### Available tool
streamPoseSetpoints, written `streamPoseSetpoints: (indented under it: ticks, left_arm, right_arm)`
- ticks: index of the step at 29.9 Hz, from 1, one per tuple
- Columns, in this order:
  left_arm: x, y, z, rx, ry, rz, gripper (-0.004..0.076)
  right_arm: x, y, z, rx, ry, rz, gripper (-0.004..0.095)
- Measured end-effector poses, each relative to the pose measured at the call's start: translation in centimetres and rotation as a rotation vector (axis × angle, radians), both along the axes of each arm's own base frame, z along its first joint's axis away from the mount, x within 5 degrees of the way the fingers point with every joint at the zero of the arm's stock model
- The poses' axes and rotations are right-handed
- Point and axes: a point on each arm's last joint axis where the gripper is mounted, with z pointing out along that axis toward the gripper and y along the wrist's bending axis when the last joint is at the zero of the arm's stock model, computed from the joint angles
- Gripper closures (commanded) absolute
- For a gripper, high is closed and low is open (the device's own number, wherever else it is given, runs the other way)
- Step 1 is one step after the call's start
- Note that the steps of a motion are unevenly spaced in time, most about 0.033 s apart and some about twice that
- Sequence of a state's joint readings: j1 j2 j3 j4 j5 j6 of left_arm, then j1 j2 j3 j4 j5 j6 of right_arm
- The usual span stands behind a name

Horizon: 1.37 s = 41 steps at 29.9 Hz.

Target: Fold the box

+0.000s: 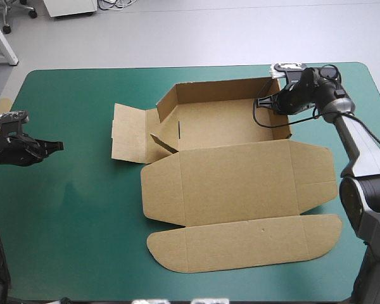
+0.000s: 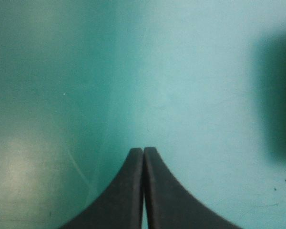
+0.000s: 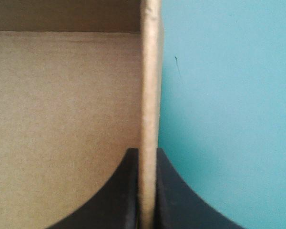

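The brown box [image 1: 221, 123] sat as an open tray on the middle and right of the table [image 1: 82, 221], toward its far edge. Its far wall [image 1: 221, 90] and right wall [image 1: 286, 114] stood upright. The left wall lay folded out flat on the teal-green cover, with a small corner flap tilted up beside it. The lid [image 1: 240, 180] lay flat toward the near edge, and a rounded tuck flap [image 1: 240, 244] lay flat beyond it, nearest the robot.

The right jaws were clamped on the right wall near the tray's far right corner. In the right wrist view the wall's edge [image 3: 150, 95] ran up between them, with the box floor [image 3: 62, 119] on one side and bare cover [image 3: 229, 119] on the other.

The left jaws were clenched on nothing, over bare cover [image 2: 181, 71] near the table's left edge, well apart from the box. An edge of more board [image 1: 1, 105] showed at that left edge.
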<state>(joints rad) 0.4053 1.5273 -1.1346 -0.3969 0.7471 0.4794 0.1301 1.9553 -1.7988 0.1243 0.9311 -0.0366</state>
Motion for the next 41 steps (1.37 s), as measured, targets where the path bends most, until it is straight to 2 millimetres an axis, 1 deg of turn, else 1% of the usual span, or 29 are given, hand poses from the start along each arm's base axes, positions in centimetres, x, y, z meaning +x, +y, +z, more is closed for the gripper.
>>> streamPoseSetpoints:
  ticks: [6, 11, 14, 19, 23, 27, 30, 32, 35, 41]
  left_arm:
    - [0.2, 0.0, 0.0, -0.001, -0.022, -0.001, 0.0734]
    - [0.9, 0.3, -1.1, -0.015, 0.000, 0.004, 0.0734]
    - [1.3, 0.3, -1.9, -0.039, 0.008, 0.008, 0.0734]
    - [2.4, 0.3, -2.9, -0.093, -0.024, 0.012, 0.0734]
    - [3.4, 0.0, -3.9, -0.169, -0.063, -0.009, 0.0734]
    - [4.4, -0.7, -4.7, -0.289, -0.108, -0.053, 0.0734]
    - [5.0, -1.5, -5.0, -0.388, -0.151, -0.079, 0.0734]
    - [5.4, -2.1, -5.0, -0.423, -0.178, -0.097, 0.0734]
    - [6.0, -3.5, -4.6, -0.465, -0.213, -0.126, 0.0734]
    - [7.0, -7.7, -3.8, -0.566, -0.265, -0.197, 0.0734]
  right_arm:
    - [-1.3, -1.4, 3.8, 0.065, -0.099, -0.014, 0.0921]
    - [-2.7, -2.7, 6.7, 0.110, -0.171, -0.018, 0.0921]
    - [-3.8, -3.4, 8.8, 0.134, -0.225, -0.016, 0.0921]
    - [-6.2, -3.8, 11.9, 0.139, -0.301, 0.001, 0.0921]
    - [-7.9, -3.7, 13.6, 0.147, -0.319, 0.022, 0.0921]
    - [-8.9, -3.3, 14.2, 0.175, -0.310, 0.047, 0.0921]
    - [-9.1, -3.1, 14.2, 0.199, -0.296, 0.067, 0.0921]
    - [-9.1, -3.0, 14.2, 0.211, -0.290, 0.074, 0.0921]
    - [-9.2, -2.9, 14.3, 0.218, -0.289, 0.083, 0.0921]
    - [-9.2, -2.8, 14.0, 0.217, -0.274, 0.095, 0.0921]
